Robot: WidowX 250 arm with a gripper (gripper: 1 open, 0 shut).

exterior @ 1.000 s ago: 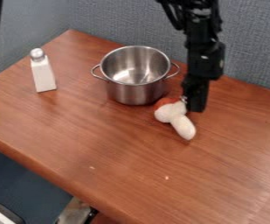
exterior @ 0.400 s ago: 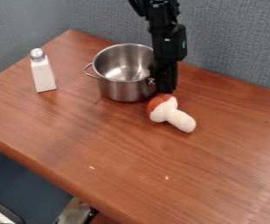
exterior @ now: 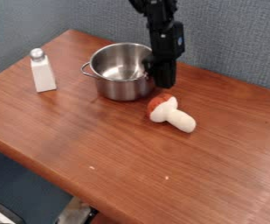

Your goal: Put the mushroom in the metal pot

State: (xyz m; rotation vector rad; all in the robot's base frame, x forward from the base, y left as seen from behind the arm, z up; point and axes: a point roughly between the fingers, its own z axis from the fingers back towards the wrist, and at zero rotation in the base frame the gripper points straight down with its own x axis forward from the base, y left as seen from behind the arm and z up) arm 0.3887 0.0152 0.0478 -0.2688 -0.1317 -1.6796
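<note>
Pot (exterior: 123, 77): round, shiny stainless steel, open top, small side handle showing on the left; right side partly hidden. Upright on the brown tabletop. Mushroom (exterior: 172, 114): red-brown cap with white patch, thick cream-white stem. Lying on its side on the tabletop, outside the pot, near its lower right. Cap end toward pot, stem pointing away, down and right in view.

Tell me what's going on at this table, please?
A black robot arm has its gripper down at the right side of the shiny metal pot. The toy mushroom lies on the table beside the pot, not in it yet. A white bottle stands off to the left.
</note>
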